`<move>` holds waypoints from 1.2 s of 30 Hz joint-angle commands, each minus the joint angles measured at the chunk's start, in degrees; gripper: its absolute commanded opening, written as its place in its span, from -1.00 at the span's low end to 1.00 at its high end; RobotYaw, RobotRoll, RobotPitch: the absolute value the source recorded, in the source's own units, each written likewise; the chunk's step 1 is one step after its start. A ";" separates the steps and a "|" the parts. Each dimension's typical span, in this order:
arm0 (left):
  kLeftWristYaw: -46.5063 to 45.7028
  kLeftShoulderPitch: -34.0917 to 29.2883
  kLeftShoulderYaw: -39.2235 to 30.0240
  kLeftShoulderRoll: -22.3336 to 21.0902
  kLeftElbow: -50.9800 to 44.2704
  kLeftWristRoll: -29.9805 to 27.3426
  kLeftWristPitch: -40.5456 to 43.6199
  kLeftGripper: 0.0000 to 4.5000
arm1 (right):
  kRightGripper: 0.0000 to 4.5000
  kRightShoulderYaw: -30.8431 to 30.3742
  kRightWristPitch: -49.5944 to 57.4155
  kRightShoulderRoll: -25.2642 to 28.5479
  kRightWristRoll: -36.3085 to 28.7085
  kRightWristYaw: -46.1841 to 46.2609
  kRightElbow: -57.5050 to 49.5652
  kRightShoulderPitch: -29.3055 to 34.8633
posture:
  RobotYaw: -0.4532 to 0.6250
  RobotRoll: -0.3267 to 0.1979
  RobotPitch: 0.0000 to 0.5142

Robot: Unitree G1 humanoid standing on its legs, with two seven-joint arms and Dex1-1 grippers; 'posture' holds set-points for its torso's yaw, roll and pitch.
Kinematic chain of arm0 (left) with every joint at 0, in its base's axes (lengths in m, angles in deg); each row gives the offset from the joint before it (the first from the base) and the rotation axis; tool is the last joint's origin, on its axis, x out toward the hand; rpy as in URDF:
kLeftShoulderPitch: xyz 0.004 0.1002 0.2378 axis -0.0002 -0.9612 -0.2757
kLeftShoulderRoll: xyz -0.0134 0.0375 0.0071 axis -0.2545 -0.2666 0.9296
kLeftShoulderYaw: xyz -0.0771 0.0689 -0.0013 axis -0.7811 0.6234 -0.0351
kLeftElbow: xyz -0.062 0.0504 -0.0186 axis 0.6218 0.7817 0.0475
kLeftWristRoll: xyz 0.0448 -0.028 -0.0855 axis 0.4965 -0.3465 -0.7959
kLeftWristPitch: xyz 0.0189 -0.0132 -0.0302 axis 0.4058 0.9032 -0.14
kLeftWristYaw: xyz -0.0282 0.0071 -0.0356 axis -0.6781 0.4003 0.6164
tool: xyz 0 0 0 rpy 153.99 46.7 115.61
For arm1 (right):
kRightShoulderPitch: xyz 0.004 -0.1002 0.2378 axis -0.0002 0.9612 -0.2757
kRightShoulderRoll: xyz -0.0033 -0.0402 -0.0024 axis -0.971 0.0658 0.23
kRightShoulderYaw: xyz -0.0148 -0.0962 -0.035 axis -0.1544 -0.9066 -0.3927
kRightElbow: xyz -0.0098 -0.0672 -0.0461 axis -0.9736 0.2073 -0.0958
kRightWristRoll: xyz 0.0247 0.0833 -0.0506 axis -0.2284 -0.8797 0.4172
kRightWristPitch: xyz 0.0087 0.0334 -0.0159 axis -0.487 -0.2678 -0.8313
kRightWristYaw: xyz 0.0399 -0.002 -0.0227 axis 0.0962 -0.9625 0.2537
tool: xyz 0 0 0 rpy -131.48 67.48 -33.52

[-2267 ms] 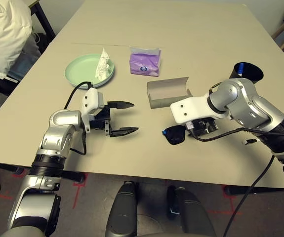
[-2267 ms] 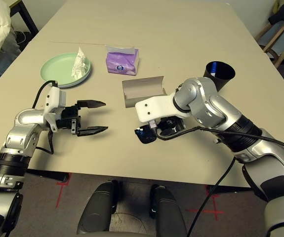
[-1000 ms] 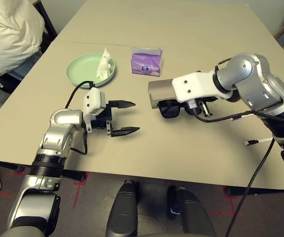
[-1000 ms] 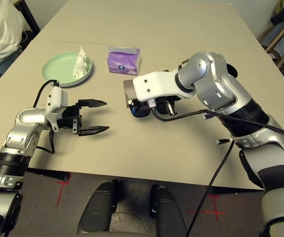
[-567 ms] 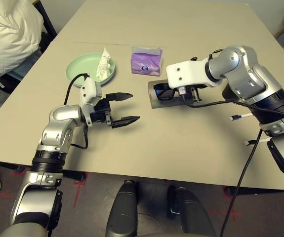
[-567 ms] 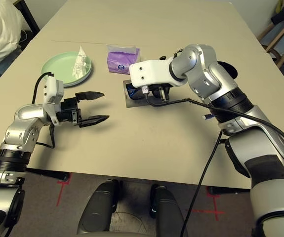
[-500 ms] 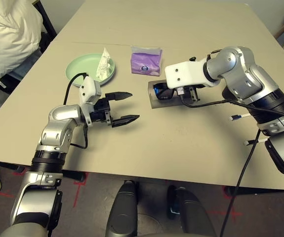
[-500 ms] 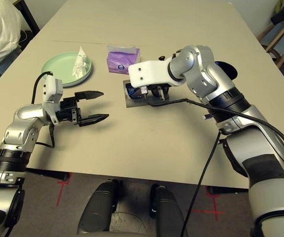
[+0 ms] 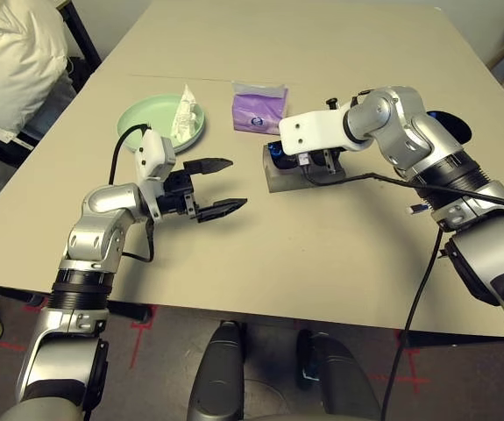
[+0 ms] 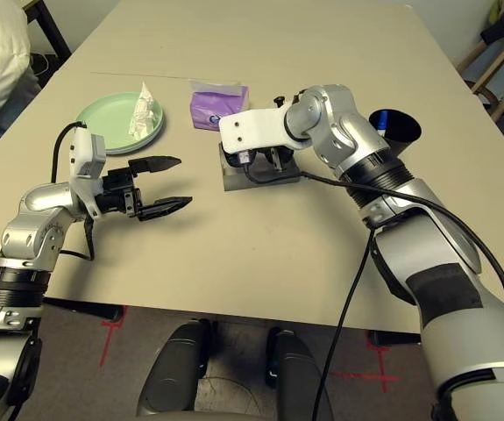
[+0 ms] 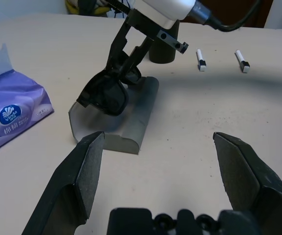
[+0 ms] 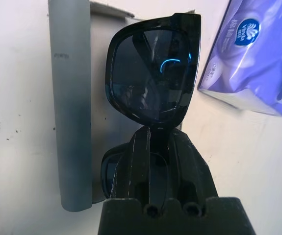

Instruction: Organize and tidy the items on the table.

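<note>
The black sunglasses point(image 12: 153, 73) are pinched at the bridge between the shut fingers of the right tool point(image 12: 156, 147), which holds them over the open grey oblong glasses case point(image 11: 131, 115) near the middle of the beige worktop point(image 9: 322, 254); one lens hangs just above the case's trough, and whether the frame touches it cannot be told.

At the far left a person's white padded sleeve point(image 9: 10, 61) shows beside the worktop. On the left part of the worktop lies the mint green round plate point(image 9: 142, 123), with a crumpled white tissue point(image 9: 184, 112) standing on its right side. Nearer than the plate, the left tool point(image 9: 212, 184) hovers over the worktop with its two black fingers spread wide, holding nothing, pointing right toward the case.

The purple tissue pack point(image 9: 258, 107) lies just beyond the case. Right of the case stands the black cup point(image 10: 393, 127), and two white pens point(image 11: 200, 59) lie on the worktop near it.
</note>
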 commanded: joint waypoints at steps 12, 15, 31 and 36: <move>-0.72 -1.96 -0.48 -0.94 -3.17 -0.56 1.16 1.00 | -0.82 -0.66 -2.96 -1.83 1.67 2.42 4.71 -0.97 | 0.38 0.25 -0.43; -0.86 -2.07 -0.56 -1.03 -3.35 -0.56 1.27 1.00 | -0.82 -0.69 -3.31 -1.97 1.75 2.21 4.69 -0.44 | 0.39 0.25 -0.43; -0.89 -1.71 -0.26 -1.28 -3.41 -0.61 1.63 1.00 | -0.82 -0.34 -2.64 -1.16 1.60 0.08 1.19 2.64 | 0.37 0.25 -0.44; -0.85 -1.60 -0.16 -1.20 -3.14 -0.51 1.50 1.00 | -0.02 0.02 -2.14 -1.21 1.68 0.14 0.79 2.16 | 0.36 0.25 -0.46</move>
